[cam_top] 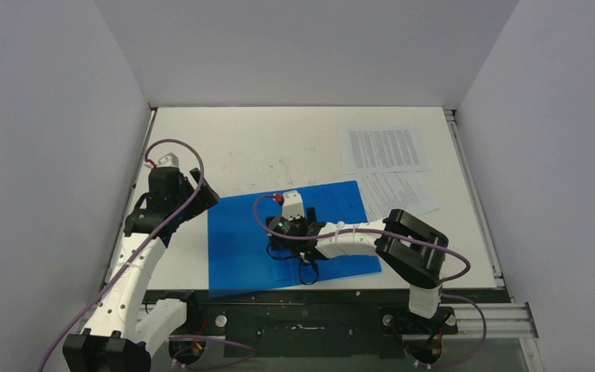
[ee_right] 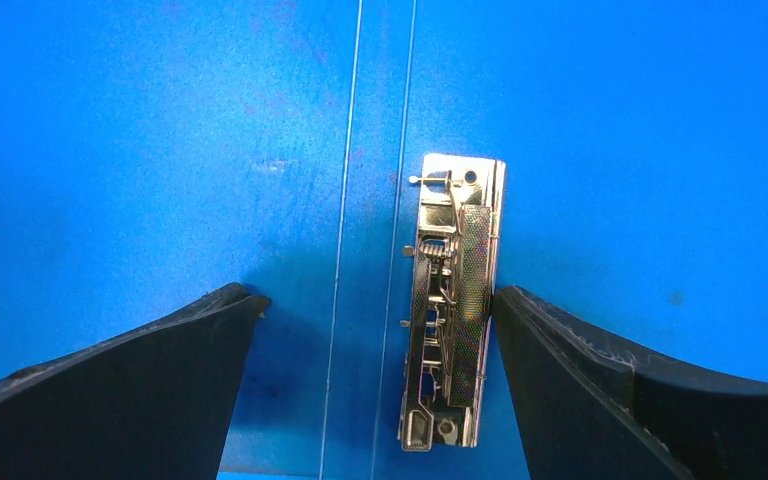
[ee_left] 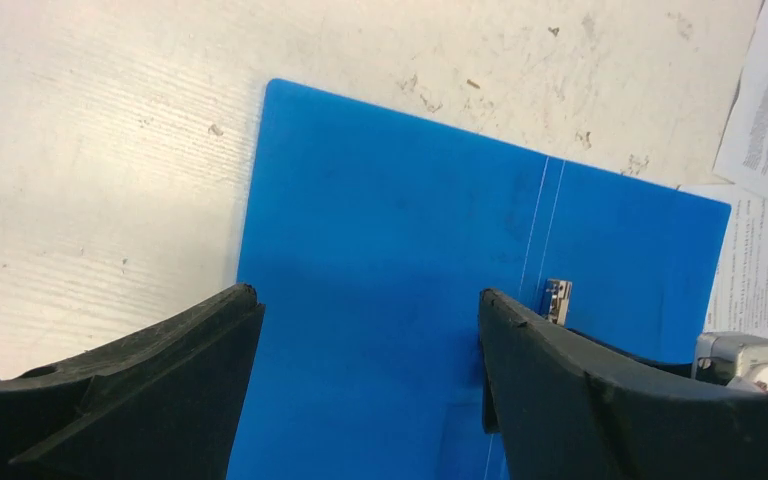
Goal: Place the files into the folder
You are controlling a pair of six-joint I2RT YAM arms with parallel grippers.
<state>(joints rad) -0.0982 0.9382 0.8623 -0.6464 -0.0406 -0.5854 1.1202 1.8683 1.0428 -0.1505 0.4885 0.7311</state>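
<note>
White bench (cam_top: 279,139); blue folder (cam_top: 240,240) lies open; left end effector (ee_left: 370,298), right end effector (ee_right: 377,297) both apart; right may snag metal clip (ee_right: 455,300).

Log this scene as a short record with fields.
folder: open flat on the table
clip: metal, by the spine, holding no paper
papers: two, on the table right of the folder, not filed
left gripper: open, above the folder's left half
right gripper: open, over the clip
</note>
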